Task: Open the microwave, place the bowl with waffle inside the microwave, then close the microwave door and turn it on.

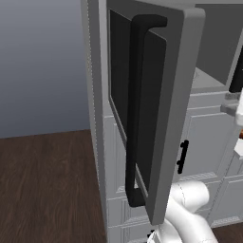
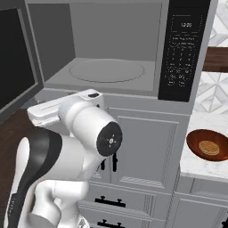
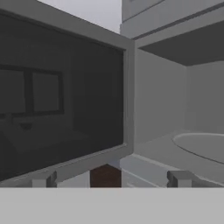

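White arm (image 2: 84, 129) bent forward at mid height, tool (image 3: 113, 178) level, fingers wide apart, empty.

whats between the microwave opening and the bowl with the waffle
In the right base view, the microwave's black keypad panel stands between the open cavity and the bowl, which sits lower on the white counter.

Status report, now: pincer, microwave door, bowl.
Pincer open, holding nothing, at the microwave mouth. Microwave door swung wide. Bowl with waffle on the counter, right of the microwave. Cavity looks empty.
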Controlling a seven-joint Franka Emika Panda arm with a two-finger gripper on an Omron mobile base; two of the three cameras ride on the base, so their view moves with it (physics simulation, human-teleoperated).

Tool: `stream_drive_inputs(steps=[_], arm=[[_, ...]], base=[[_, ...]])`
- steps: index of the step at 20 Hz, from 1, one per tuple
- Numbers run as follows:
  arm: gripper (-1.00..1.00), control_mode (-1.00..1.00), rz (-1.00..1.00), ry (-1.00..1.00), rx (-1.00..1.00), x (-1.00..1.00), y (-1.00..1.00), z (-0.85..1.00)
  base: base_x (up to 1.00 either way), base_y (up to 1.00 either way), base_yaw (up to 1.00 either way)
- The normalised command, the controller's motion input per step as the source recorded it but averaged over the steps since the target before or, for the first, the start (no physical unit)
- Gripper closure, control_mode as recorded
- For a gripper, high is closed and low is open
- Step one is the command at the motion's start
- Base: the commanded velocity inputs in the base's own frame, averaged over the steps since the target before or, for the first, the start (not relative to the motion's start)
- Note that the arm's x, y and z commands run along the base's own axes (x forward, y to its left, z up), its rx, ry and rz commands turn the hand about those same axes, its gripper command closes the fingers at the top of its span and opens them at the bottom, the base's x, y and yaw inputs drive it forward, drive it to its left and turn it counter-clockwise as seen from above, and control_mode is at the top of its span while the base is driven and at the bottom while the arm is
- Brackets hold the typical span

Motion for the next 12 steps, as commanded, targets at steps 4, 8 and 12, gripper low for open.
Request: stream_drive_inputs(steps=[4,8,12], arm=[[-1.00,-1.00,0.00,0.00,-0.06,0.16,-0.74,-0.06],[-1.00,-1.00,0.02,-0.01,-0.31,0.01,-0.91,-0.26],[-1.00,-1.00,0.01,0.00,-0.36,0.00,-0.94,-0.36]], base=[[0.00,0.00,0.00],[0.00,0.00,0.00],[0.00,0.00,0.00]])
